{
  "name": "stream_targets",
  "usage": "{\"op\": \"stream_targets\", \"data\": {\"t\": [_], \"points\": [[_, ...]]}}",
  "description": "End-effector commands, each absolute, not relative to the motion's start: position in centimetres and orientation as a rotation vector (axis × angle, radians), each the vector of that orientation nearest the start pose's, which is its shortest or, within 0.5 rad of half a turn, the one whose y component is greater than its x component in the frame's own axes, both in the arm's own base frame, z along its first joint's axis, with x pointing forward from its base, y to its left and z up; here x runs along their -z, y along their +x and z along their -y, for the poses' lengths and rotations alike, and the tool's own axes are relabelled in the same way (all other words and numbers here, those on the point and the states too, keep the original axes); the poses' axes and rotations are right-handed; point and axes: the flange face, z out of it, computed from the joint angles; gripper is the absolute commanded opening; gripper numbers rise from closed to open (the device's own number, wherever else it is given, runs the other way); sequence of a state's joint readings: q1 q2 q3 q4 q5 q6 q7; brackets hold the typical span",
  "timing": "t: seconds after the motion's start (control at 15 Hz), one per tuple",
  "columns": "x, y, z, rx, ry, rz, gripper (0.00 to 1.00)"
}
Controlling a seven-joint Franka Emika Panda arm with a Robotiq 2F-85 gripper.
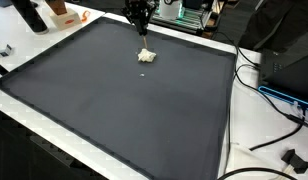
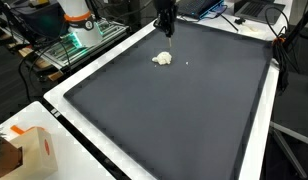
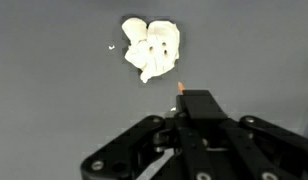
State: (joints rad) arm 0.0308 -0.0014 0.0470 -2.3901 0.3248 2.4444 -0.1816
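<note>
At the left of an exterior view a pale box (image 2: 29,150) stands on the white desk (image 2: 64,97), just off the near corner of the dark mat (image 2: 174,120) that covers most of the desk top. Moving right along the mat, we reach the white lump (image 2: 163,59). It is a small crumpled piece lying flat near the far edge, well apart from the box. The gripper (image 2: 166,32) hangs right over it, its tips well above the lump, not touching it. Just right of the lump lies a tiny white crumb (image 2: 186,65).

In both exterior views the lump (image 1: 146,55) sits directly under the gripper (image 1: 142,33). Farther right, past the mat's edge, black cables (image 1: 256,68) trail across the desk.

In the wrist view the crumb (image 3: 111,46) is farthest left. The lump (image 3: 151,47) is beside it, and the gripper (image 3: 191,100) comes in from the bottom, a little to the lump's right. Its fingers are drawn together, with no gap showing between them. A small orange tip (image 3: 179,87) pokes out at their front, the end of a thin stick held between them. The lump lies free on the mat, clear of the fingers.
</note>
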Motion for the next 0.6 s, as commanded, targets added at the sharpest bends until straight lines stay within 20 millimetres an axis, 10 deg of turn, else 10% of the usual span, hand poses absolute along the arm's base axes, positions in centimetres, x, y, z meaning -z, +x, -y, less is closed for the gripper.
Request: {"op": "stream_targets", "data": {"t": [0.0, 0.53], "points": [[-33.7, 47.9, -5.0, 0.115, -3.013, 0.082, 0.03], [-35.3, 47.9, -6.9, 0.165, -3.078, 0.204, 0.13]]}}
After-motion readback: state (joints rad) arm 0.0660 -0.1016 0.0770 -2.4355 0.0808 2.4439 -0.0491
